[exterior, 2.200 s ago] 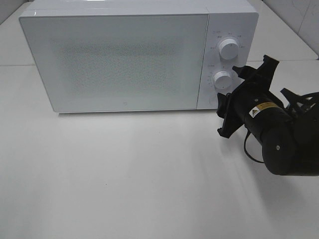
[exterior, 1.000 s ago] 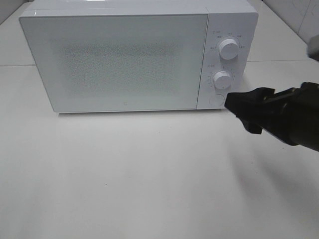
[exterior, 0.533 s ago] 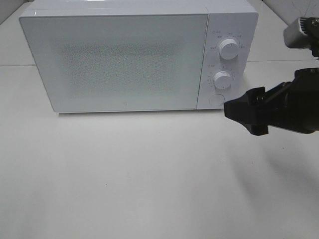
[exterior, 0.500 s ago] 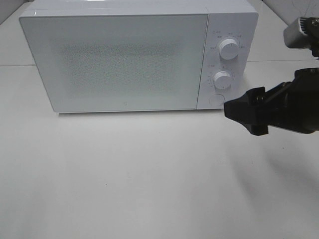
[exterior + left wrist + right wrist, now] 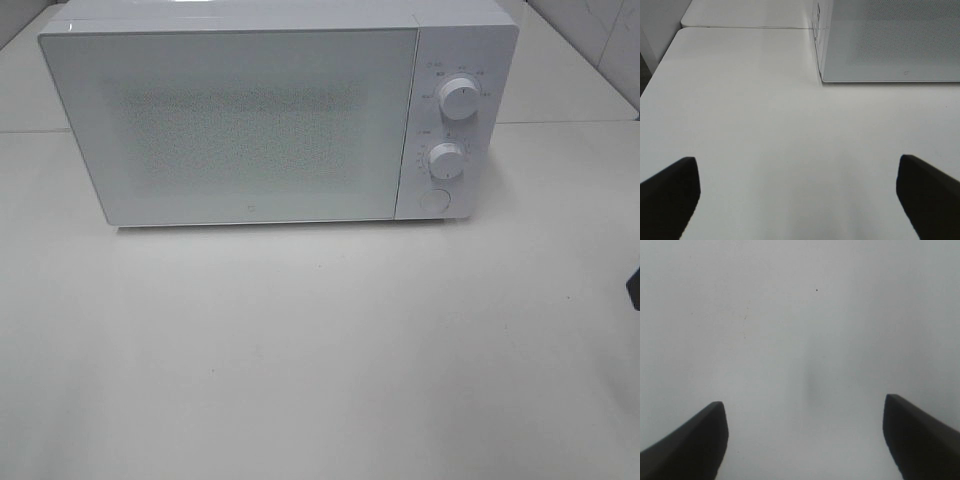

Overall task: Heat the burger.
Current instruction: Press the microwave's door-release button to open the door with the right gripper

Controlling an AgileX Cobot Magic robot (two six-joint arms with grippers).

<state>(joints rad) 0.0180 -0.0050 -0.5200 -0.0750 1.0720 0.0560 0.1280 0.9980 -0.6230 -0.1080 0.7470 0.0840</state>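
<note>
The microwave [image 5: 250, 120] is sitting at the far side of the table [image 5: 320, 350] with its frosted door [image 5: 240, 125] shut and hiding the interior, so the burger's place cannot be told. The left wrist view is showing the microwave's near left corner; the right wrist view is showing table surface only. The left gripper [image 5: 795, 161] is hanging released, fingers wide apart, holding nothing. The right gripper [image 5: 802, 401] is likewise standing spread, gripping nothing.

The microwave [image 5: 280, 110] stands on the table [image 5: 300, 350], whose top stretches before it. Right of the microwave's door [image 5: 235, 125], the upper dial [image 5: 458, 99] sits above the lower dial [image 5: 446, 160], with a button [image 5: 433, 201] below both
</note>
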